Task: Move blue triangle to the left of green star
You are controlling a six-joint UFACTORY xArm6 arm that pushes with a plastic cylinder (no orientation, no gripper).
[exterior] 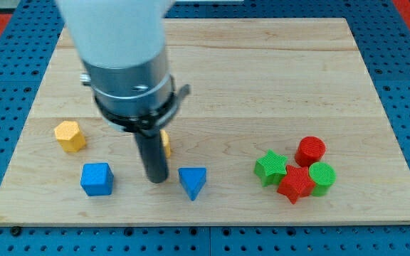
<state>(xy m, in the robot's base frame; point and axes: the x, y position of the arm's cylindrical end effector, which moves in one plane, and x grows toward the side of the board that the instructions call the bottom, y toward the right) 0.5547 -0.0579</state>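
The blue triangle [192, 181] lies on the wooden board [262, 78] near the view's bottom, left of centre. The green star [270, 168] sits well to its right, touching a cluster of red and green blocks. My tip [156, 178] rests on the board just left of the blue triangle, with a small gap between them. The rod hangs from the large grey and white arm end [123, 57], which fills the view's upper left.
A blue cube [96, 178] lies left of my tip. A yellow hexagon block [70, 135] lies further left and higher. Another yellow block [166, 144] is mostly hidden behind the rod. A red star [295, 184], red cylinder [310, 151] and green cylinder [322, 177] crowd the green star's right.
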